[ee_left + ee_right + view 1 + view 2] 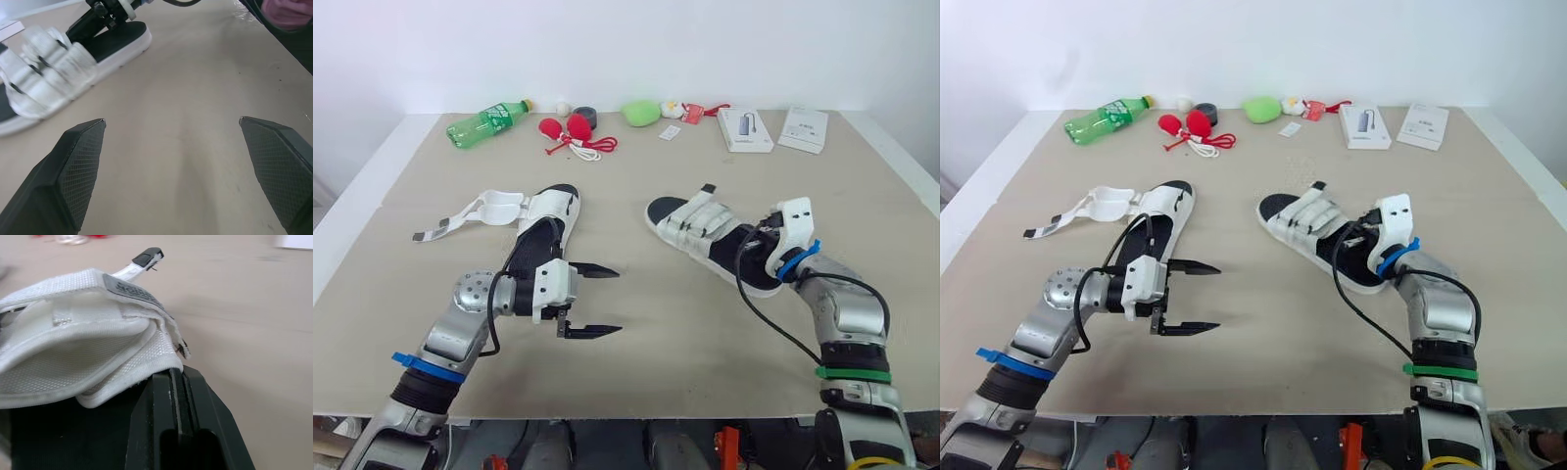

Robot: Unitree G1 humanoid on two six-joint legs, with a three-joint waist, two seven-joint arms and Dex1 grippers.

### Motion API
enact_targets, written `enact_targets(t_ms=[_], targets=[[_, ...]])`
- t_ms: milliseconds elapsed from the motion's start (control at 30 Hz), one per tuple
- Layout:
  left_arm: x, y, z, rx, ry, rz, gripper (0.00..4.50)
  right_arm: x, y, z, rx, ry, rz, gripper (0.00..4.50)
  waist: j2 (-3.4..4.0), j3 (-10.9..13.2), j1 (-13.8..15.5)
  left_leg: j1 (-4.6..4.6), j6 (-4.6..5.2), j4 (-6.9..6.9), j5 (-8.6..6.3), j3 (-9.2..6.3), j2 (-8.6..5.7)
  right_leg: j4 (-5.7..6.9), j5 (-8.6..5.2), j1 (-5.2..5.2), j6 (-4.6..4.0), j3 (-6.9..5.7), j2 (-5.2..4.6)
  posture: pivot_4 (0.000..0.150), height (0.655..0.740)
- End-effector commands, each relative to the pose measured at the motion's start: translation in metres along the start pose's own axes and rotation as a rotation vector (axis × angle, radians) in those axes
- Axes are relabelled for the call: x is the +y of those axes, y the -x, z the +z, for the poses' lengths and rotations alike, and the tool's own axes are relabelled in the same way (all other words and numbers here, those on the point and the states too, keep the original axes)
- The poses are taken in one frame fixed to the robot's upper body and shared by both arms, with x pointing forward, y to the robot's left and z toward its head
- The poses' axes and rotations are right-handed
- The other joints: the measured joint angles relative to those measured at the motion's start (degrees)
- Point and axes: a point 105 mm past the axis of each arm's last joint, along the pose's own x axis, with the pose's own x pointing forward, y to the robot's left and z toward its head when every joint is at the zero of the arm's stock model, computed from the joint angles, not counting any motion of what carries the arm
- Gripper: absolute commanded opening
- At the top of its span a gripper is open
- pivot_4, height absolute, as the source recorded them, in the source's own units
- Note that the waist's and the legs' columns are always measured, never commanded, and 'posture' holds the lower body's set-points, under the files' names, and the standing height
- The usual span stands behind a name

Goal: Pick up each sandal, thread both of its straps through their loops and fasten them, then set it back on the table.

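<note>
Two white-strapped sandals with black footbeds lie on the beige table. The left sandal has its straps undone and spread out to the left. My left gripper hovers open just right of its heel, holding nothing. The right sandal has its straps folded across the foot. In the right wrist view my right gripper is shut, its tips over the black footbed and closed on the edge of the white rear strap. The strap's edge is pinched between the fingertips.
Along the table's far edge sit a green bottle, red objects with a white cord, a black roll, a green lump and two white boxes. Bare table lies between the sandals.
</note>
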Motion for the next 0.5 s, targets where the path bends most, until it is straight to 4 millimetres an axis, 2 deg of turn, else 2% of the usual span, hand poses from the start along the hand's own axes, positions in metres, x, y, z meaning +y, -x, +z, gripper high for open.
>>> enact_targets(t_ms=[33,233,500], targets=[[0.002,-0.002,0.007,-0.013,-0.043,-0.015,4.50,-0.021,0.012,0.020,-0.080,-0.035,-0.180,0.05,0.00,0.0,0.0,-0.03,0.00,0.00,0.00,0.00,0.00,0.00,0.00,-0.03,0.00,0.00,0.00,0.150,0.7400],[0.003,-0.004,0.007,-0.018,-0.050,-0.018,4.50,-0.051,0.026,0.015,-0.082,-0.159,-0.446,0.05,0.00,0.0,0.0,-0.22,0.01,0.00,0.00,-0.01,0.00,0.01,0.00,-0.20,-0.01,0.00,0.00,0.150,0.7400],[0.004,-0.010,0.010,-0.045,-0.049,-0.006,4.50,-0.066,0.039,0.004,-0.066,-0.273,-0.650,0.05,0.00,0.0,0.2,-0.24,0.01,0.00,0.01,-0.02,0.00,0.01,0.01,-0.20,-0.01,-0.01,0.00,0.150,0.7400]])
